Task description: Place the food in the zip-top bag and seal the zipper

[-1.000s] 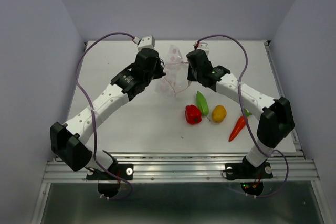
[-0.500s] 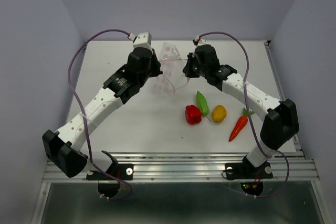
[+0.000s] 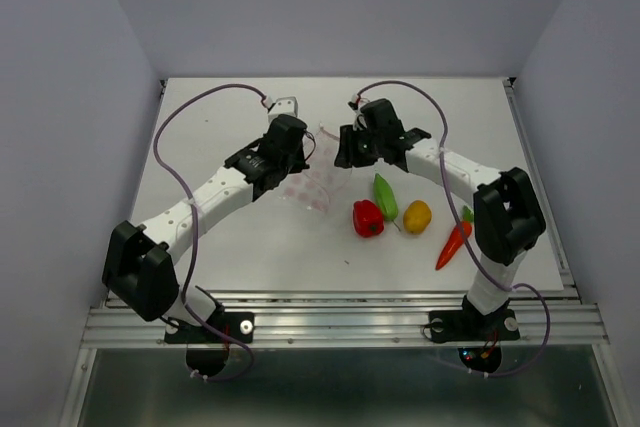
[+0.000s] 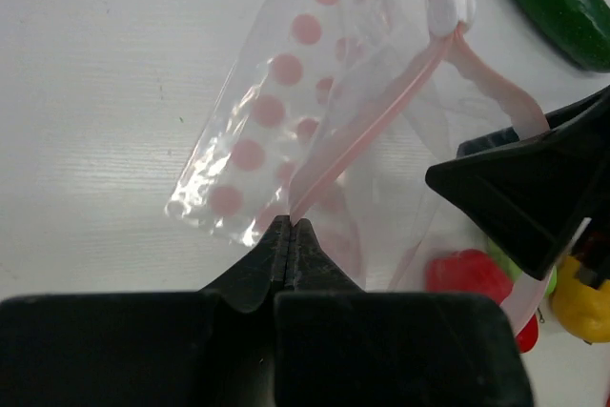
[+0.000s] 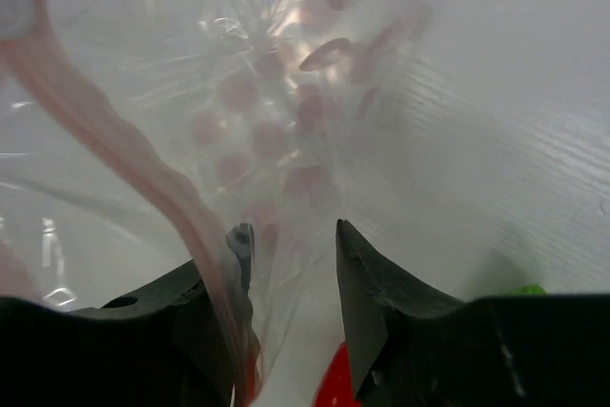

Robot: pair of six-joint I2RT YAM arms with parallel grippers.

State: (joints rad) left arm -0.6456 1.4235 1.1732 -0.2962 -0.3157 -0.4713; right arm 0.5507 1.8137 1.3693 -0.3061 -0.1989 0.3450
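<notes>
Your left claw [image 4: 289, 235], at 6 o'clock, is pinched tight on the end of the pale pink zipper strip [image 4: 372, 121] of the clear, pink-dotted plastic bag [image 4: 253, 131]. The strip runs toward 1 o'clock. The right claw [image 4: 519, 193], a black wedge, sits at 3 o'clock. A dark green toy cucumber [image 4: 558, 2] lies on the white tabletop [image 4: 95, 92] at 2 o'clock. A red toy pepper [image 4: 464, 274] and a yellow toy piece [image 4: 583, 300] lie near 4 o'clock.

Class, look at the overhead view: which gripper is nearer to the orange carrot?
Right. The right gripper is at the zip-top bag, behind and left of the carrot. The left gripper, pinching the bag, is farther left still.
</notes>
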